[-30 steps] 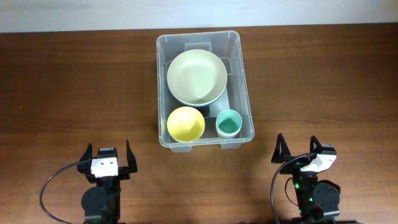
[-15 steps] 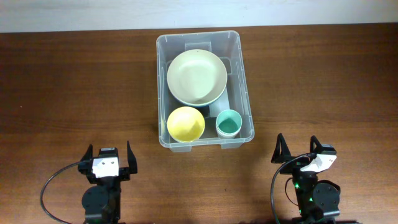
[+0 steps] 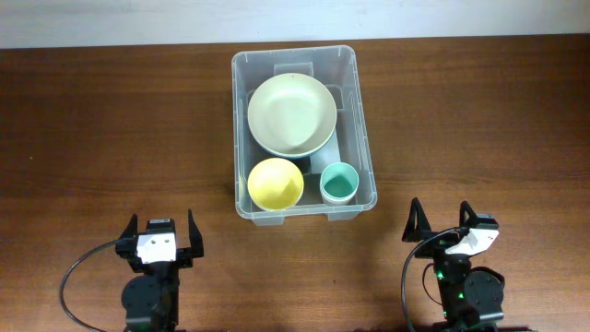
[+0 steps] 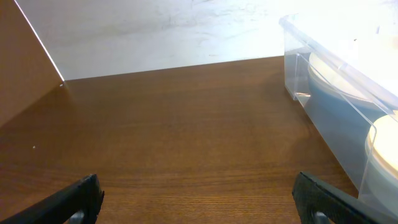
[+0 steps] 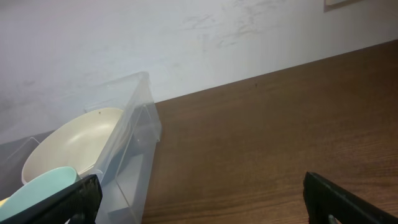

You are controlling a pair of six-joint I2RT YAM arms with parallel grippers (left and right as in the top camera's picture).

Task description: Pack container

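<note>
The clear plastic container point(image 3: 362, 129) stands at the table's middle back. Inside it are a large cream bowl point(image 3: 291, 114), a yellow bowl point(image 3: 276, 183) and a small teal cup point(image 3: 339, 182). The container also shows at the right of the left wrist view point(image 4: 323, 106) and at the left of the right wrist view point(image 5: 134, 137). My left gripper point(image 3: 163, 228) is open and empty at the front left, well short of the container. My right gripper point(image 3: 442, 219) is open and empty at the front right, apart from the container.
The brown wooden table point(image 3: 111, 129) ends at a white wall point(image 3: 111, 23) along the back. The arm bases and black cables sit at the table's front edge.
</note>
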